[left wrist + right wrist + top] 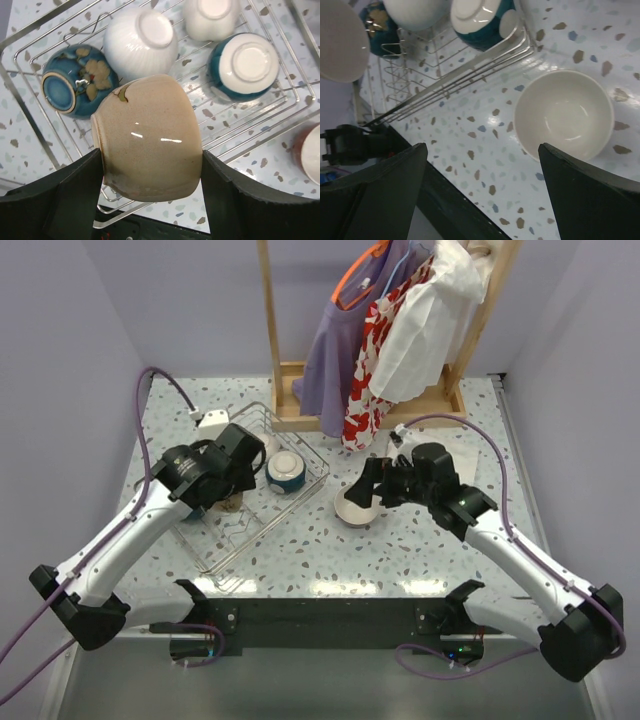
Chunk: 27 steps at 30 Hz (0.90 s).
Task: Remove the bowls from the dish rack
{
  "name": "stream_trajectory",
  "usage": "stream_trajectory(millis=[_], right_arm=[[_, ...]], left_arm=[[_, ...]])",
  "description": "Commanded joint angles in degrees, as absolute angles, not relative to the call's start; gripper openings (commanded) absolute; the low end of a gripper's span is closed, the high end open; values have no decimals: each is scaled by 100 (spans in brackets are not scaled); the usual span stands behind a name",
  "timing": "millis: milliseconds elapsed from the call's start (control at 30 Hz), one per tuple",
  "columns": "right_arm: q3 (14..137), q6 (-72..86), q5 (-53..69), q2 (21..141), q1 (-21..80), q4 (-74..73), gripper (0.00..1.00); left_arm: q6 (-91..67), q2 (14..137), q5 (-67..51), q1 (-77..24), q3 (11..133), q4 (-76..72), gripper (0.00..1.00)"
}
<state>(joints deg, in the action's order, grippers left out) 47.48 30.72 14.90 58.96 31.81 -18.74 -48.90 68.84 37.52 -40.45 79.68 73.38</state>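
Gripping the beige bowl (150,125), the left tool (151,157) holds it on its side. The foot faces one finger (70,190) and the mouth faces the other, so the bowl's axis runs across the gap from finger to finger. The bowl hangs over one edge of the dish rack (260,122), apparently clear of the wires.

Four bowls sit upturned in the rack beneath:
- a dark blue patterned bowl (77,82)
- a white bowl (142,42)
- a second white bowl (210,17)
- a teal-banded bowl (245,65)

The right tool (481,150) stands wide apart and holds nothing. It hovers over the tabletop (470,130) just beside the rack. An upright bowl (563,115) rests on the tabletop, mouth up, toward one of its fingers.

In the overhead view the rack lies on the left arm's side. The bare tabletop with the upright bowl lies to the rack's right, between the two arms. The coming move therefore likely turns on carrying the beige bowl rightward past the rack's raised side and turning it foot-down before release. The left arm is nearer the rack; the right arm is nearer the likely landing place.
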Motion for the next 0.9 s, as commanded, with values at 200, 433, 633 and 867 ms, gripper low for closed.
stream_trajectory(millis=[200,433,633,867], right_arm=[[5089,4595,2847,6819,3243,297,96],[5098,5317,3014,7425,3392,1291,96],[5168,5862,3129,7910,3551,2091,95],[5203,6511,3287,8507,3709,3005,94]], left_arm=[[-3911,6855,2928,-4008,8622,5521,0],[-3876,6724,1944,-4017,8403,4555,0],[-4069,6609,1328,-4017,8112,3938,0],[-4289,6451,1011,-4017,7832,3499,0]])
